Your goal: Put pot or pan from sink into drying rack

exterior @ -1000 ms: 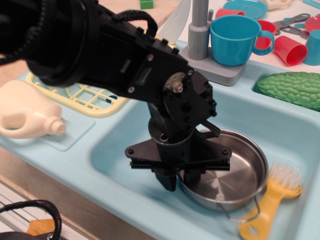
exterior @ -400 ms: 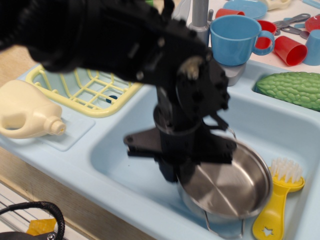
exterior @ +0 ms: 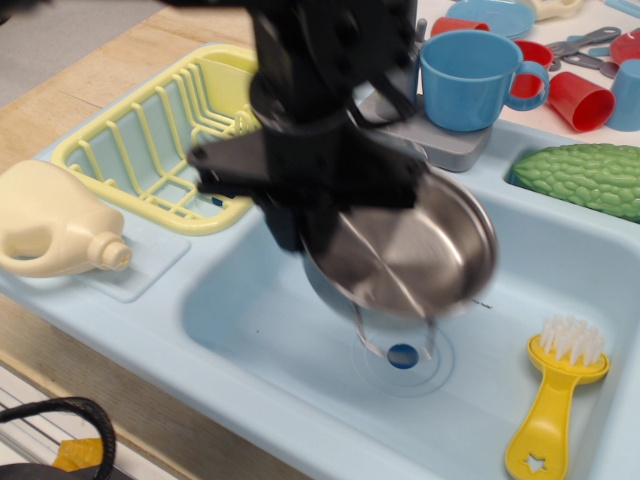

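Note:
My black gripper [exterior: 310,215] is shut on the left rim of the shiny steel pan [exterior: 420,255] and holds it tilted in the air above the light blue sink [exterior: 250,320]. One wire loop handle hangs down over the round drain hole [exterior: 403,354]. The fingertips are on either side of the pan's rim. The pale yellow drying rack [exterior: 150,140] stands to the left of the sink, beside and behind the gripper, with nothing in it.
A cream jug-shaped bottle [exterior: 55,225] lies at the front left. A yellow brush [exterior: 555,400] lies in the sink at the right. A blue cup [exterior: 470,75], red cups [exterior: 580,100], a grey faucet base [exterior: 450,145] and a green bumpy vegetable [exterior: 585,175] are behind.
The gripper has lifted the pan off the sink floor and carried it up and to the left, uncovering the drain hole. The yellow brush has shifted slightly.

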`<state>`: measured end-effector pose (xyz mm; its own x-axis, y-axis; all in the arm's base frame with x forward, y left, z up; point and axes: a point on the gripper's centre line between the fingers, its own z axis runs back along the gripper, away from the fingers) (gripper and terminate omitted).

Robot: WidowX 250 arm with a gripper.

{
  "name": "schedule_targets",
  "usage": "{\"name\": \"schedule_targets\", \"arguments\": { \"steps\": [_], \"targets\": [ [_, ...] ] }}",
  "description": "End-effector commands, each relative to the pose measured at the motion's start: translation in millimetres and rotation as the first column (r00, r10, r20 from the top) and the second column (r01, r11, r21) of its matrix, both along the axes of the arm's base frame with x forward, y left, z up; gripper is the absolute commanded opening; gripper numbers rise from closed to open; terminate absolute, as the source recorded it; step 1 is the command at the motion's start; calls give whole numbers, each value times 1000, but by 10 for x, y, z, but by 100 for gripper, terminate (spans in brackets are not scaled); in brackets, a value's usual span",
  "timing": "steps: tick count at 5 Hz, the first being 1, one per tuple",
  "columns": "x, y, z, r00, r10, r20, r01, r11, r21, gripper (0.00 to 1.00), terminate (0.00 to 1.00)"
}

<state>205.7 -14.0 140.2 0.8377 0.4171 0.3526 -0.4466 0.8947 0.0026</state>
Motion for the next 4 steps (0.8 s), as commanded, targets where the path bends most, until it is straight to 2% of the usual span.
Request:
{"name": "schedule_targets", "arguments": {
  "steps": [1,3,4],
  "targets": [
    [90,491,314,991,51,121,-53,998,18,0,0],
    [129,1001,446,970,84,227,-89,996,11,0,0],
    [191,1239,477,972,78,223,-82,997,11,0,0]
  ]
}}
